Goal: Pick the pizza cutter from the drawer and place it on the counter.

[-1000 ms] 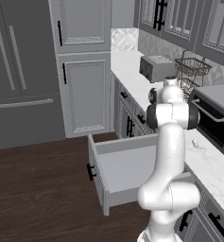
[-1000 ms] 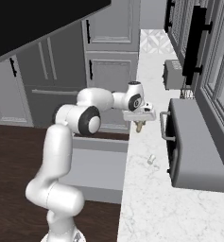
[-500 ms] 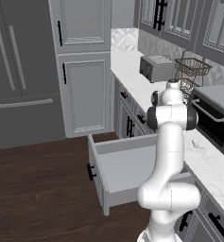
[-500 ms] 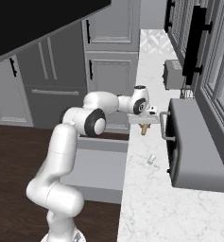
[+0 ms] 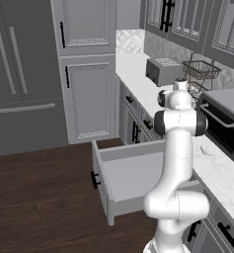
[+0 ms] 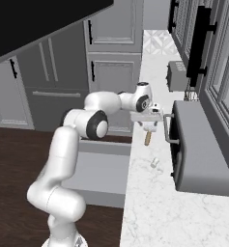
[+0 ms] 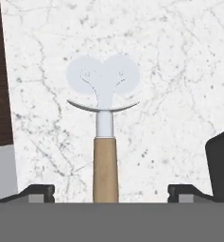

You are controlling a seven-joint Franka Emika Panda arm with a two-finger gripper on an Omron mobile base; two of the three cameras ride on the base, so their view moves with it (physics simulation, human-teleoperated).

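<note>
The pizza cutter (image 7: 105, 160) points away from my hand over the white marble counter (image 7: 179, 71), its silver wheel blade far and its wooden handle near. My gripper (image 7: 111, 191) is open, with the handle between the two fingertips (image 7: 38, 191) and a clear gap on each side. From the right base view, the gripper (image 6: 148, 129) hangs over the counter (image 6: 150, 207) with the brown handle of the pizza cutter (image 6: 148, 138) just below it. I cannot tell whether the cutter rests on the slab. The grey drawer (image 5: 133, 178) stands pulled out, its inside bare where it shows.
A dark oven box (image 6: 198, 144) sits on the counter right beside the gripper, its edge (image 7: 219, 165) close to my right finger. A tiny white cylinder (image 6: 154, 163) lies nearer the base. Further along stand a toaster (image 5: 163, 70) and a wire basket (image 5: 200, 71).
My jaws were shut on the cutter's handle and now stand wide apart, letting go of it. The hand has moved a little over the counter, toward the oven.
</note>
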